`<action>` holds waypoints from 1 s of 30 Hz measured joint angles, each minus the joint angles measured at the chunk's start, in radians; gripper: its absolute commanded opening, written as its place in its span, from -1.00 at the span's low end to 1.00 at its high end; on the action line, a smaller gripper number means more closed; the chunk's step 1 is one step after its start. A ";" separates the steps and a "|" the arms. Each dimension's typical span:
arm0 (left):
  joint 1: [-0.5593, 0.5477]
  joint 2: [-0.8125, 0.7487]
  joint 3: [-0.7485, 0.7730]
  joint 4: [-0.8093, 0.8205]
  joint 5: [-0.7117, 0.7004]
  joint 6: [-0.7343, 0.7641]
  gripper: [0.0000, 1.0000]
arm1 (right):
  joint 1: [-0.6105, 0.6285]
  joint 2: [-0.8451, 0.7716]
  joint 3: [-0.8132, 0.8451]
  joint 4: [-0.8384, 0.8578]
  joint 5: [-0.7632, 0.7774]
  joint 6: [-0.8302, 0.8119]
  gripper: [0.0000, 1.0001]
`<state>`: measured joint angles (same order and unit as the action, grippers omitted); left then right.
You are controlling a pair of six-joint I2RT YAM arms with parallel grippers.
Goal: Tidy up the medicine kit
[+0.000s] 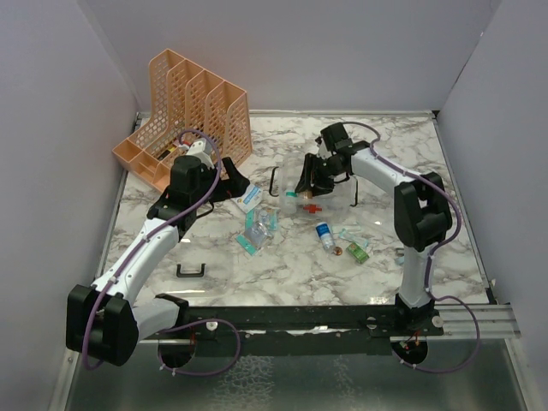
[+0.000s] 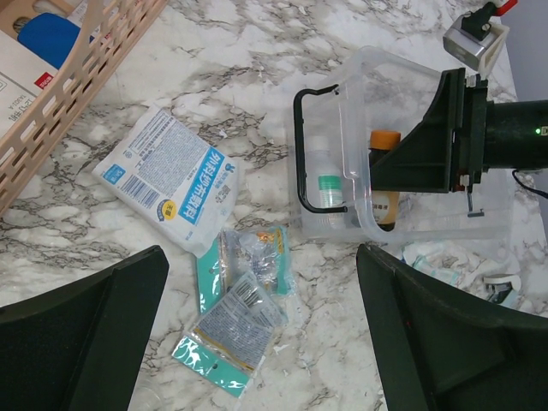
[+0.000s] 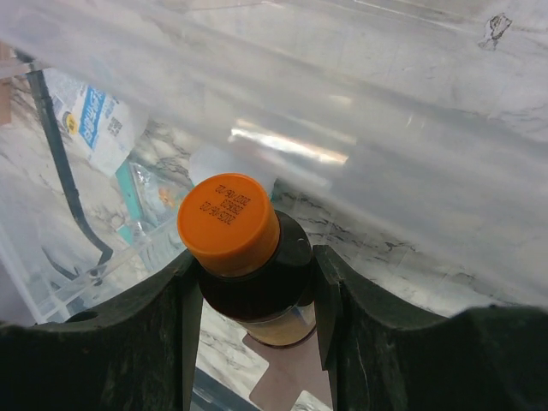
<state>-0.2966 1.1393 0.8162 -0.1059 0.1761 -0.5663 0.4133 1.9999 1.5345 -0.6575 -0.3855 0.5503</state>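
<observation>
Top view first: the medicine kit (image 1: 336, 204) sits on the marble table (image 1: 282, 278) just right of centre, a clear box with a red cross on its near side. The right gripper (image 1: 310, 178) reaches down into it from 2 o'clock. On the right wrist camera, its fingers (image 3: 111, 342) are clamped on either side of a brown bottle (image 3: 257, 295) with an orange cap, and the kit's clear wall (image 3: 360, 94) rises behind it.

The left wrist view shows the same scene from the other side. The kit (image 2: 377, 73) is at 2 o'clock, its black handle (image 2: 298, 145) on the side facing the camera. Inside, a white bottle (image 2: 324, 175) with a green label stands just beside the orange-capped bottle (image 2: 385, 141), which the right gripper (image 2: 411, 163) holds.

The left gripper (image 1: 233, 181) hangs at 9 o'clock of the kit with its fingers (image 2: 86, 334) spread wide apart and nothing between them. Beneath it lie a blue-and-white packet (image 2: 167, 180) and a loose heap of teal sachets (image 2: 235, 321).

From above, that packet (image 1: 251, 199) is at 9 o'clock of the kit and the sachets (image 1: 255, 233) at 7 o'clock. A small blue-capped bottle (image 1: 324, 233) lies at 6 o'clock and a green item (image 1: 358, 251) at 5 o'clock. The orange mesh rack (image 1: 188, 107) stands at the table's 10 o'clock corner.
</observation>
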 measured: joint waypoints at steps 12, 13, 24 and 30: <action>0.000 0.006 0.000 0.000 0.000 0.004 0.89 | 0.003 0.050 0.028 -0.022 -0.024 -0.035 0.14; 0.000 0.007 0.000 0.000 0.000 0.005 0.89 | 0.004 0.058 0.030 -0.024 -0.025 -0.039 0.16; 0.000 0.010 0.000 -0.010 0.000 0.021 0.89 | 0.004 0.063 0.030 -0.027 -0.032 -0.056 0.33; 0.000 0.018 0.000 -0.018 0.000 0.026 0.89 | 0.004 0.052 0.014 -0.023 -0.022 -0.057 0.38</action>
<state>-0.2966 1.1576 0.8158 -0.1238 0.1757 -0.5404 0.4175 2.0521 1.5482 -0.6807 -0.4076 0.4931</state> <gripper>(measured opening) 0.947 0.684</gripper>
